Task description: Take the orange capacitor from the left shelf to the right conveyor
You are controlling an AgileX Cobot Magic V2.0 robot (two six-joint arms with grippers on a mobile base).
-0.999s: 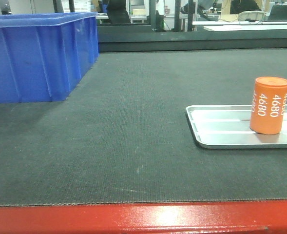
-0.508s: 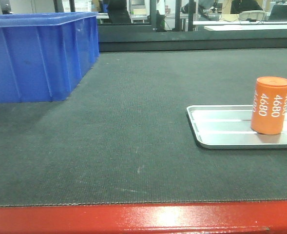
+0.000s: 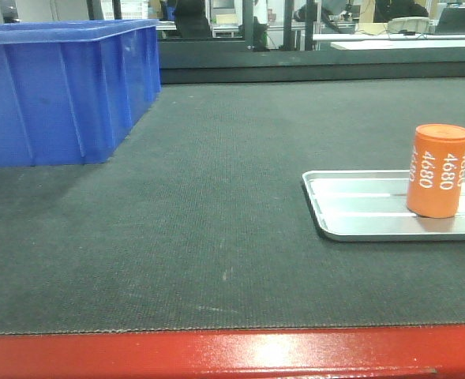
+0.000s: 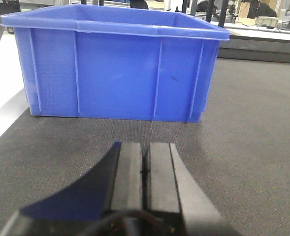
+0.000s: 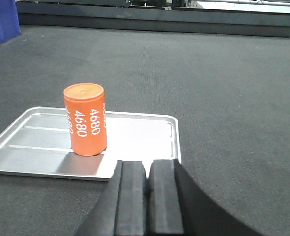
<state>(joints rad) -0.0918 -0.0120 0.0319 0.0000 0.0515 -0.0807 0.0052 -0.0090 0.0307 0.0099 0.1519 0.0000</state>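
Observation:
The orange capacitor (image 3: 437, 170) stands upright on a flat silver tray (image 3: 358, 212) that lies on the right conveyor (image 3: 216, 229), a dark grey belt with a red front edge. In the right wrist view the capacitor (image 5: 85, 119) shows its white "4680" numerals. My right gripper (image 5: 147, 164) is shut and empty, low over the tray's near edge, to the right of the capacitor and short of it. My left gripper (image 4: 145, 147) is shut and empty above the belt, facing a blue bin. The left shelf is out of view. Neither gripper shows in the front view.
A large blue plastic bin (image 3: 58, 87) stands on the belt at the far left, and fills the left wrist view as the blue bin (image 4: 115, 69). The silver tray (image 5: 135, 137) has a raised rim. Desks and equipment stand beyond the belt's far edge.
The front view has shifted very slightly, so the capacitor and tray sit a touch further right in the frame. Nothing else has moved.

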